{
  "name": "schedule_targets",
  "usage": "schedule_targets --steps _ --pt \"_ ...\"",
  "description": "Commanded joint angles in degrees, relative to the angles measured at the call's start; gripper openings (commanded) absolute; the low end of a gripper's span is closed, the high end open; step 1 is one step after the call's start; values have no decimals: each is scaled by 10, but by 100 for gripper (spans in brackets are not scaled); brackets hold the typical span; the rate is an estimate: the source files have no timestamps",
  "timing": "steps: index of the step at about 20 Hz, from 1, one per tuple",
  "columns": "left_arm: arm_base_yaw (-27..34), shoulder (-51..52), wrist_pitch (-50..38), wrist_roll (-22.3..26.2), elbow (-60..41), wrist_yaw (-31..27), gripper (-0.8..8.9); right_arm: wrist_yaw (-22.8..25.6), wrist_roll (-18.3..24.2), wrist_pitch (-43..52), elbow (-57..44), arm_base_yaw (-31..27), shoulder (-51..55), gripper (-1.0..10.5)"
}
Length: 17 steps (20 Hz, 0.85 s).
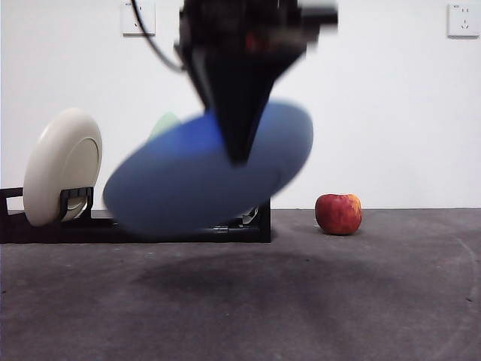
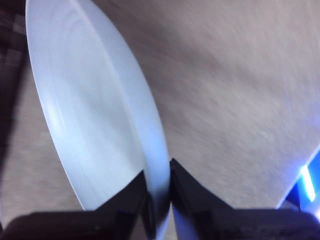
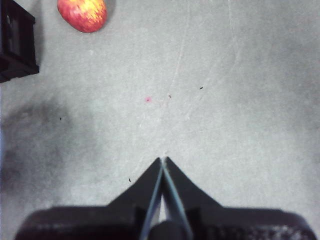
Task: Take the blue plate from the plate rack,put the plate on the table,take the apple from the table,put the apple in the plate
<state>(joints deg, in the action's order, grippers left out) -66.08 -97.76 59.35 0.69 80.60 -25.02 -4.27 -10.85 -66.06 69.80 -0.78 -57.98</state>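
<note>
The blue plate [image 1: 203,177] hangs tilted and blurred in the air, in front of the plate rack [image 1: 135,226] and above the table [image 1: 301,301]. My left gripper [image 1: 239,154] comes down from the top of the front view and is shut on the plate's rim. The left wrist view shows the plate [image 2: 95,110] edge-on, its rim pinched where the two jaws of that gripper [image 2: 159,187] meet. The apple [image 1: 339,213] sits on the table to the right of the rack. The right wrist view shows the apple [image 3: 82,14] far from my right gripper [image 3: 163,162], which is shut and empty.
A cream plate [image 1: 62,165] stands in the rack's left end. A sliver of pale green plate [image 1: 164,124] shows behind the blue one. A corner of the rack [image 3: 15,45] shows in the right wrist view. A white wall with sockets lies behind.
</note>
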Motion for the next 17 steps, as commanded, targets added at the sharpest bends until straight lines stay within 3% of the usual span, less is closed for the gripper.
schedule_targets --steps 1,7,9,12,17 --pt "0 -4 -32 5 -48 -1 -6 2 5 3 3 0 0 1" --pt "1 -7 -100 12 -119 82 0 2 5 7 3 0 0 1" --pt "0 -7 -111 0 -118 85 14 2 5 7 3 0 0 1" --pt "5 -7 -111 -5 -118 85 230 2 5 9 3 0 0 1" --pt "7 -7 -111 -5 -118 85 295 2 6 10 3 0 0 1"
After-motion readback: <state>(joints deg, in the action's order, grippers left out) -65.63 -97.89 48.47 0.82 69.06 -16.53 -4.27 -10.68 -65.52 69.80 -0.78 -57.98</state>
